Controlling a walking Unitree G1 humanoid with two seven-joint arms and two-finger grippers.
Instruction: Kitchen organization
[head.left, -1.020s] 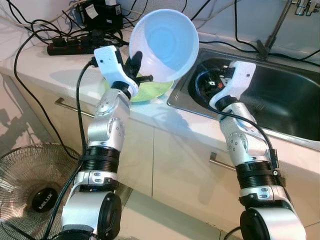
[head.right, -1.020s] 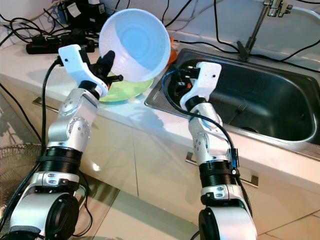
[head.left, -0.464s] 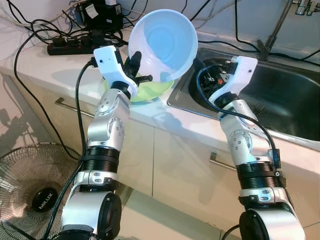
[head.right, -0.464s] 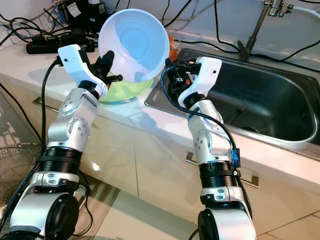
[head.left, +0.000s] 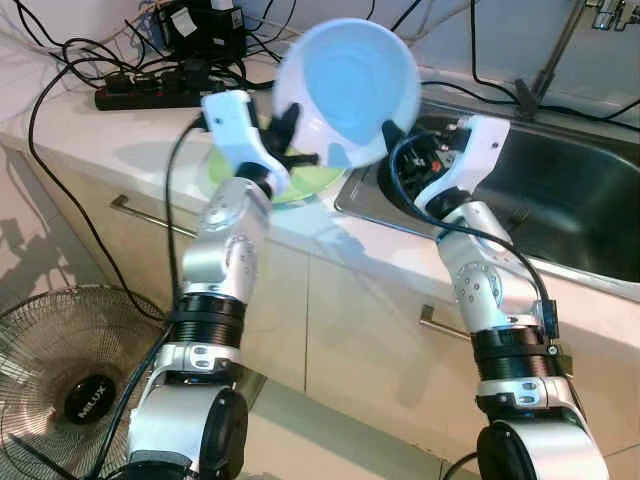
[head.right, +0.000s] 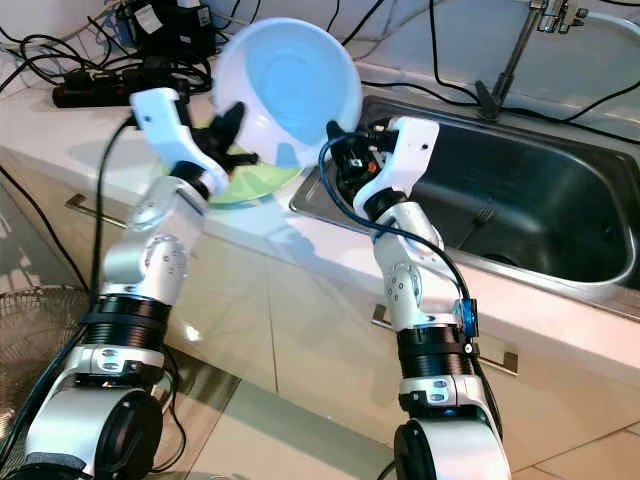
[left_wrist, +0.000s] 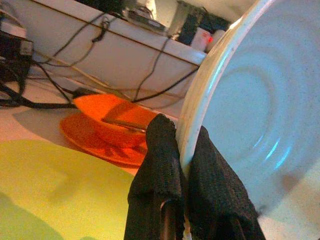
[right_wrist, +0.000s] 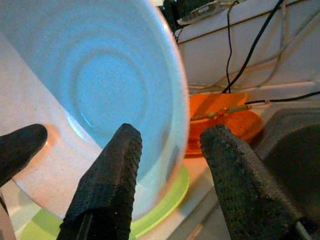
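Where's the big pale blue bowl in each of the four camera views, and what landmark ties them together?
Left eye view: pale blue bowl upper middle, tilted toward the camera.
Right eye view: upper left of centre.
Left wrist view: right side, rim pinched by the left gripper.
Right wrist view: upper left, right gripper open around its rim.
Shared landmark: green plate under it.

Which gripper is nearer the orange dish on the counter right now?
Hard to call. The left gripper is shut on the white bowl's rim above the green plate; the open right gripper straddles the bowl's other rim. The orange dish lies behind both.
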